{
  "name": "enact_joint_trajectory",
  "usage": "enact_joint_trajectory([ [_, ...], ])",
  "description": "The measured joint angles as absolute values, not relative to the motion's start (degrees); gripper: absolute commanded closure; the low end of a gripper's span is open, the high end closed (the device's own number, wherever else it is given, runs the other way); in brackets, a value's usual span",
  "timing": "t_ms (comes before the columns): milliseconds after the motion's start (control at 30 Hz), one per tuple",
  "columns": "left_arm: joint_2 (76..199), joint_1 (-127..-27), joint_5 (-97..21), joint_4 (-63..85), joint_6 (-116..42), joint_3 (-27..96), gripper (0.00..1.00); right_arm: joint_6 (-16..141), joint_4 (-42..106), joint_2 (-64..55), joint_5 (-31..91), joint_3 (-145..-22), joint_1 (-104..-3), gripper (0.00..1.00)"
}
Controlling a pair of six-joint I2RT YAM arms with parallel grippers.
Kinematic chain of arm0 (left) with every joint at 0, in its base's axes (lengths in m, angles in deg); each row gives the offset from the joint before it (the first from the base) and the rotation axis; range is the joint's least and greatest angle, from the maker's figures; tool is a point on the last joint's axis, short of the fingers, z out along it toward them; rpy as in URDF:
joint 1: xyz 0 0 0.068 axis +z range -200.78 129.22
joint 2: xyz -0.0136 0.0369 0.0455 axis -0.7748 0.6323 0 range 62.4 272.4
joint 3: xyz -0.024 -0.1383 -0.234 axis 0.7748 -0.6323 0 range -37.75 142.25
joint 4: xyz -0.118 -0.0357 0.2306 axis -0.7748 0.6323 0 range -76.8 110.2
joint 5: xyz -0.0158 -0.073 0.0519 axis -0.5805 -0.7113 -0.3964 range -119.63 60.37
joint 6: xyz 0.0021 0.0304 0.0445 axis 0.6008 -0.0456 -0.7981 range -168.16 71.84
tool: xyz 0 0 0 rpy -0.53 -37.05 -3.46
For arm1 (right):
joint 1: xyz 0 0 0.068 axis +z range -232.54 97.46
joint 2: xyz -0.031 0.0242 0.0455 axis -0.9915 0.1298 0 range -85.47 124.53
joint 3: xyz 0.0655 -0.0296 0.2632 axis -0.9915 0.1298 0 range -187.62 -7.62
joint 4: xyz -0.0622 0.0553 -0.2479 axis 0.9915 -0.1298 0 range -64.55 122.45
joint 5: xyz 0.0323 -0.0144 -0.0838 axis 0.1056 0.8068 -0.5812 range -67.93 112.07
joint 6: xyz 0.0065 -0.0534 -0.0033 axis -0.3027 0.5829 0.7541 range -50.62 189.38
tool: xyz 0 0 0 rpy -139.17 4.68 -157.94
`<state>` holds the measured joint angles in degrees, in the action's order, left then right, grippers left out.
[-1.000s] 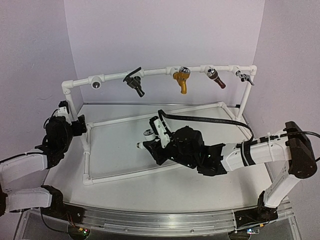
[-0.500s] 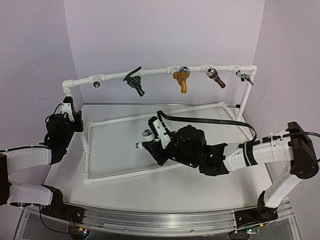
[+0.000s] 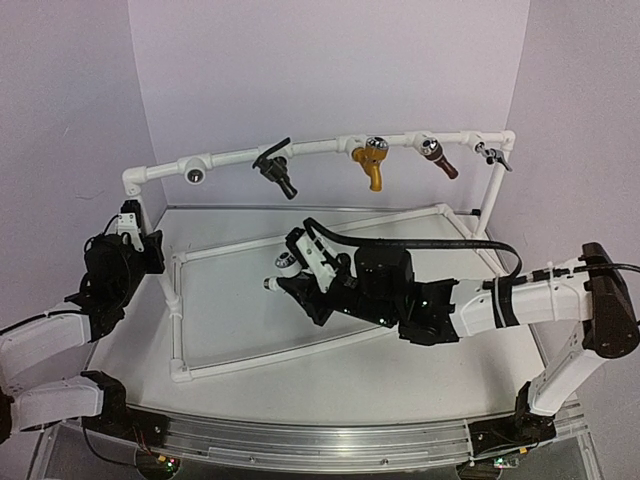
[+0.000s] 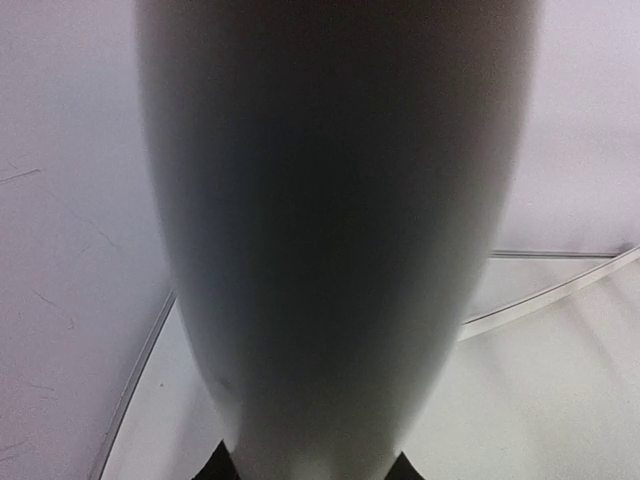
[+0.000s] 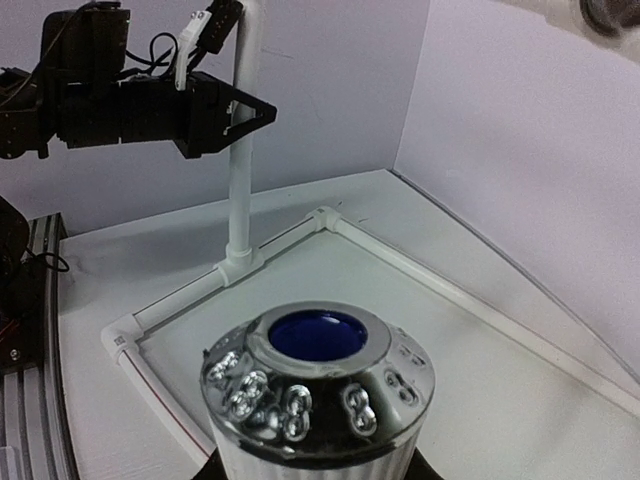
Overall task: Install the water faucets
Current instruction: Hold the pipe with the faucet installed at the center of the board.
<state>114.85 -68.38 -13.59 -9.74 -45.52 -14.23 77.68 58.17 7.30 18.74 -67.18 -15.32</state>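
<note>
In the top view the black faucet (image 3: 275,168) with its thin lever hangs from the white pipe frame's top rail (image 3: 320,146). My right gripper (image 3: 300,282) is shut on the white faucet (image 3: 285,266) and holds it above the frame's base, left of centre. In the right wrist view the white faucet's (image 5: 320,375) chrome knob with a blue centre fills the foreground. My left gripper (image 3: 148,250) is shut on the frame's left upright post (image 3: 138,208). That post (image 4: 330,250) fills the left wrist view, with a dark fingertip on each side.
An open tee socket (image 3: 197,175) sits on the rail left of the black faucet. A gold tap (image 3: 372,160), a brown tap (image 3: 437,156) and a small grey one (image 3: 490,153) hang further right. The frame's base rectangle (image 3: 178,330) lies on the table.
My left gripper has closed onto the post. The frame has shifted slightly to the right. My right gripper has moved left and a little back with the white faucet.
</note>
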Motion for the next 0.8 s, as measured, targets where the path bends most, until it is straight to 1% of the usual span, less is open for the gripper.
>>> enact_joint_trajectory([
  [200,110.8,-74.8,-11.8,-3.8,-43.5,-14.2,0.92,91.0,56.7,8.8,17.3,-73.8,-12.6,1.0],
  [400,110.1,-75.7,-13.7,-3.4,-42.6,-14.6,0.92,104.6,55.0,11.8,13.8,-81.8,-11.3,1.0],
  [633,109.3,-75.4,-15.6,-3.1,-42.7,-14.9,0.92,123.0,55.0,19.3,3.5,-91.8,-10.7,1.0],
  [800,108.7,-75.4,-16.0,-3.4,-43.0,-15.5,0.92,138.5,61.6,27.6,-4.2,-97.9,-8.9,1.0],
])
